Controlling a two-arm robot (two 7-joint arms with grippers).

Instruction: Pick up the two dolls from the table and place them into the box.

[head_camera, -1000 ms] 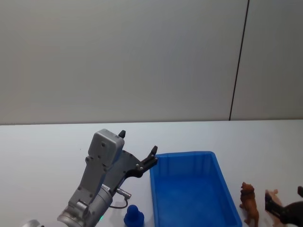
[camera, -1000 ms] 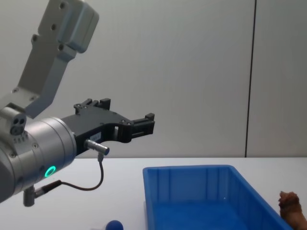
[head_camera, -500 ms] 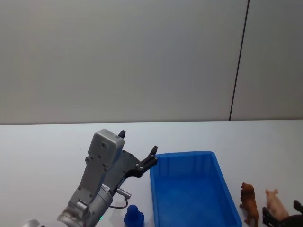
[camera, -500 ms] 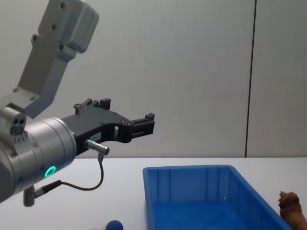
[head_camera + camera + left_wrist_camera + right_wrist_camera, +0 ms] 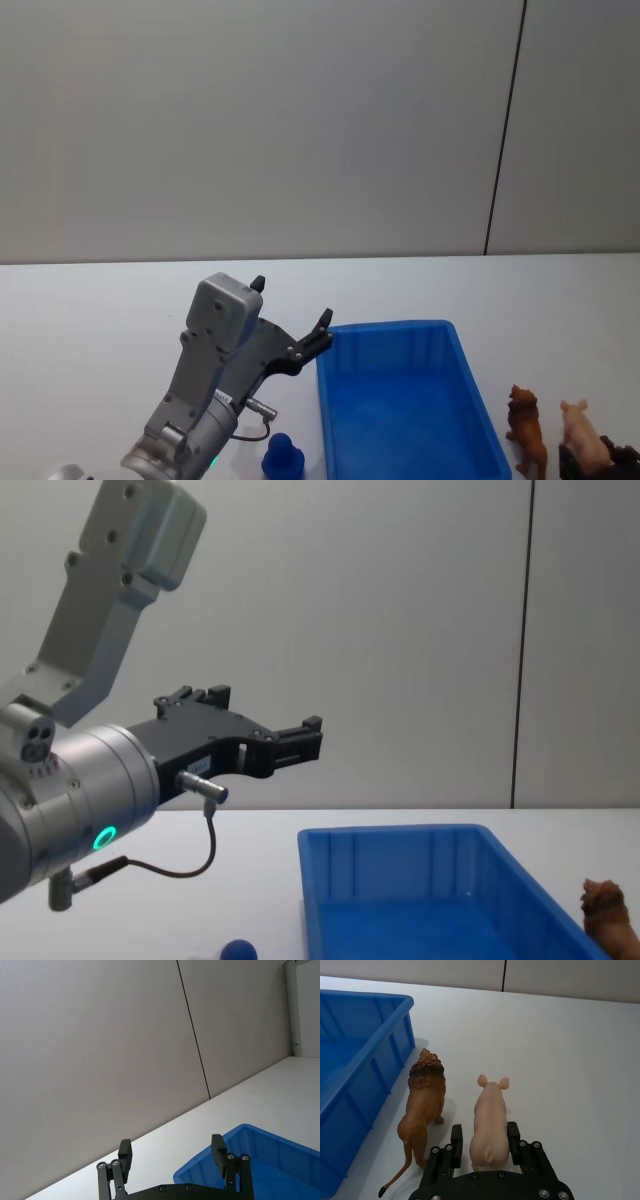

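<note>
The right pincer [image 5: 485,1129] straddled the pink pig [image 5: 489,1110], open, gripping nothing (brown lion [image 5: 425,1095] beside). Closing and lifting toward the box [image 5: 370,1055] seemed next; the left pincer [image 5: 171,1144] hung open, empty, beside it.

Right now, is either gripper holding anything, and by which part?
Nothing is held. The right gripper is open, straddling the rump of the pink plastic pig figure standing on the white table. The left gripper is open, empty, raised.

On white table [image 5: 100,310], brown lion [image 5: 526,428] stands right of blue box [image 5: 400,400] — dark-blue doll [image 5: 283,457] left.
</note>
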